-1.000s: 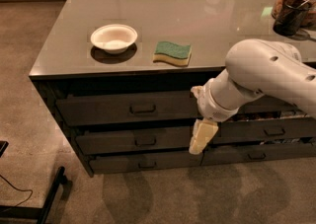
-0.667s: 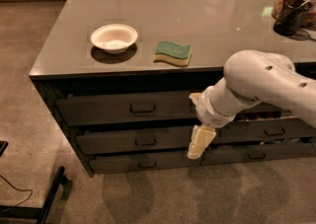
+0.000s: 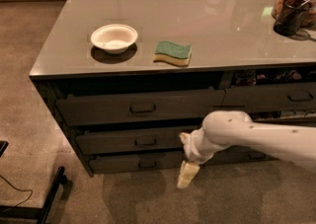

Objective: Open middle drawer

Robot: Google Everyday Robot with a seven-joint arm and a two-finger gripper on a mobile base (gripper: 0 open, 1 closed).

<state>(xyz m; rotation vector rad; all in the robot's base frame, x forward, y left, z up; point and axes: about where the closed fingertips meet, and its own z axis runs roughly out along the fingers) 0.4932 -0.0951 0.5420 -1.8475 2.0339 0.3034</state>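
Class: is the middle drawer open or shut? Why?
Shut: the middle drawer lies level with the bottom drawer; gripper hangs low, right of its handle.

Grey counter (image 3: 222,25) — white bowl (image 3: 114,37), green sponge (image 3: 172,52) (near front edge); gripper (image 3: 187,175) low, near floor (image 3: 123,196).

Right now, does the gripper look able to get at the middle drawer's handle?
Probably yes. The gripper hangs below and right of the handle on the middle drawer, pointing down. Nothing stands between them, but it would need to rise and turn toward the drawer front.
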